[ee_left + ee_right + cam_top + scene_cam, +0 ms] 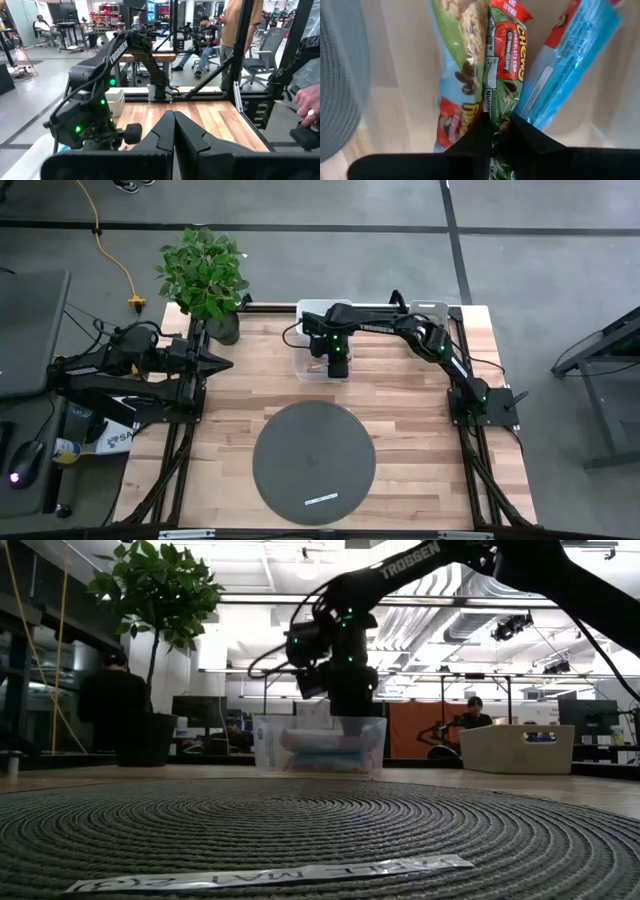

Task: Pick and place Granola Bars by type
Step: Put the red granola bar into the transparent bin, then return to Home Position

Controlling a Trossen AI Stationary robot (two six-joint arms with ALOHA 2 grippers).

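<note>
Several granola bars lie in a clear bin [312, 350] at the table's far middle, also in the low view [320, 745]. The right wrist view shows a green-and-red bar [502, 65], a tan-and-green one [462, 45] and a blue one [570, 60]. My right gripper [495, 131] reaches down into the bin [338, 363] and is shut on the green-and-red bar. My left gripper [226, 363] waits shut and empty at the table's left edge, also seen in its wrist view [174, 132]. My right gripper pinches the green-and-red bar's near end [494, 114] between its two fingers. It comes from above, pointing down into the bin, and the bar runs on away from the fingertips. The bar sits among the other bars; whether it is lifted off them I cannot tell.
A round grey woven mat [313, 463] covers the table's near middle, with a thin white strip [321, 500] on its near part. A potted plant [205, 275] stands at the far left corner. A white container [432, 308] stands right of the clear bin. People are in the room beyond.
</note>
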